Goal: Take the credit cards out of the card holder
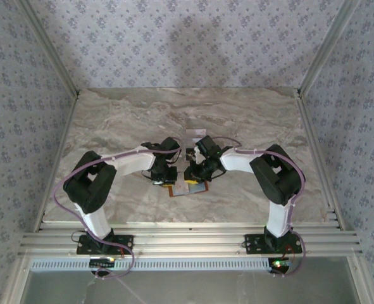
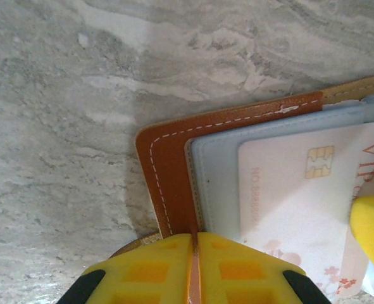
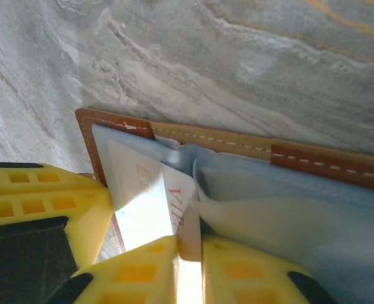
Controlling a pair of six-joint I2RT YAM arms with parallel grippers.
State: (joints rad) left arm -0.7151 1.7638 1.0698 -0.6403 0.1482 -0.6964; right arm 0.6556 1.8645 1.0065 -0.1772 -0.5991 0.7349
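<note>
A: Though crowded by both arms from above, easy enough to spot the card holder (image 1: 188, 188): flat on the marble table (image 1: 111, 120), about mid-width, nearer the arms' side.
B: Opened out?
A: Opened, yes. Orange-brown leather outside, white stitching, grey-blue lining (image 2: 215, 164) facing up.
B: And the left gripper (image 2: 194, 247)?
A: Clamped on the card holder's leather rim, yellow fingers (image 2: 142, 275) pressed together with just the brown edge between.
B: The right gripper (image 3: 188, 256)?
A: Closing on a credit card (image 3: 142, 202): white, red "VIP" lettering, gold chip. About to pinch its near edge.
B: Card in the pocket or out?
A: Lying across the lining, a pocket flap lifted just beside. Cannot tell whether tucked in at the far end.
B: Grippers well apart?
A: No, just beside each other over the card holder; cannot tell whether touching.
B: Anything else on the marble?
A: A pale rectangle (image 1: 192, 135) just beyond the grippers, lying flat. Too small to name.
</note>
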